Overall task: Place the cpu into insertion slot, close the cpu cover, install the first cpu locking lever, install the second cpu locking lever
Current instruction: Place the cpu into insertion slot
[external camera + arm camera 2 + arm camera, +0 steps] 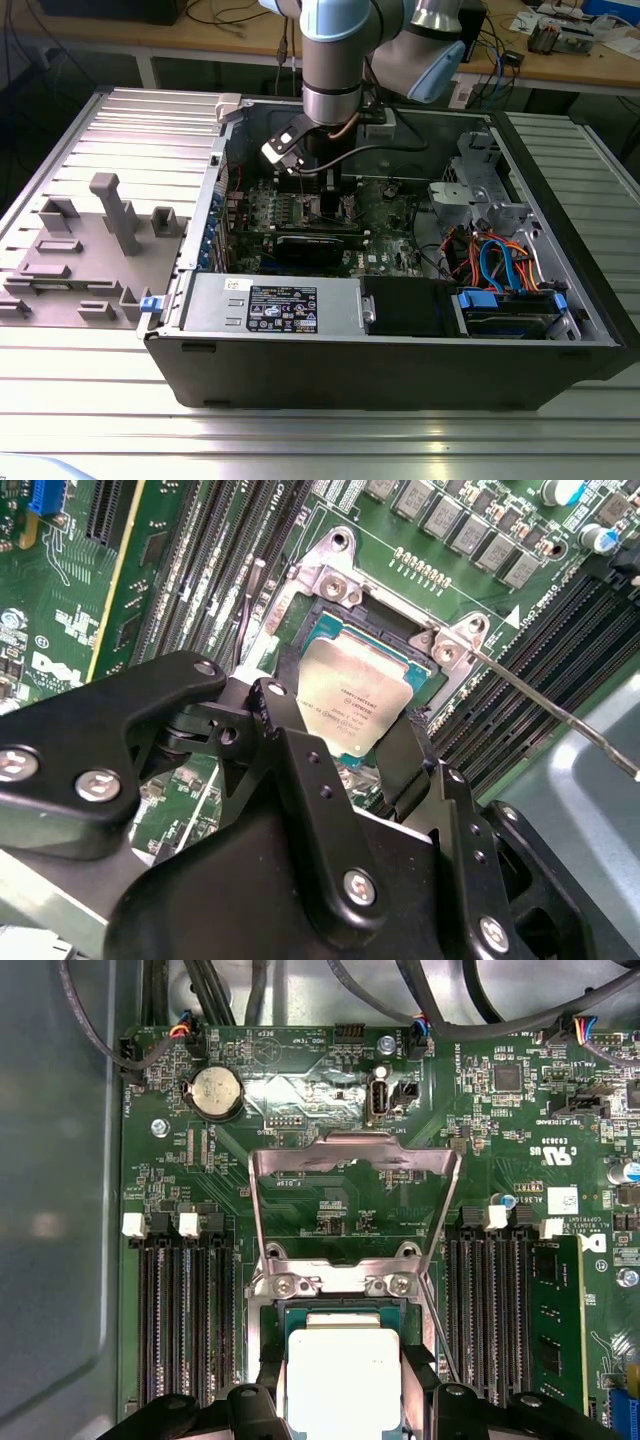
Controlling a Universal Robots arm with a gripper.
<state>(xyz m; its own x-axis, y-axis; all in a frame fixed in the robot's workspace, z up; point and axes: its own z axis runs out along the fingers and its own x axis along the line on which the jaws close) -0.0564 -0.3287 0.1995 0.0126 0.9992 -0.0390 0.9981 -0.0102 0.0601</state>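
1. The gripper (322, 180) is down inside the open computer case (400, 360), at 12 o'clock of the black graphics card (320, 245) in the exterior view. The case sits on the ribbed metal worktop (100, 400).
2. The fingers (268, 1400) are closed against two opposite edges of the cpu (343, 1380). Both wrist views show one finger on each side and the silver lid bare between them.
3. The cpu is at the insertion slot (335, 1285), square to it, with the green substrate edge showing around the lid. I can't tell whether it is fully seated or just above the contacts.
4. The cpu cover (352, 1150) is swung open, hinged on the far side of the slot from the gripper. The motherboard (300, 1080) is visible through its window.
5. A locking lever (550, 705) is unlatched, a thin rod angling away from the slot's corner.
6. Memory slots (185, 1320) flank the socket on both sides.
7. Handling, as a judgement:
   - The cpu looks light, rigid and flat.
   - The lid is smooth metal, so slippery. The substrate edges are the right place to hold it.
   - The socket contacts underneath are likely fragile, so no sideways drag and no press force.
   - The cover is thin stiff sheet, and the lever is a springy wire.
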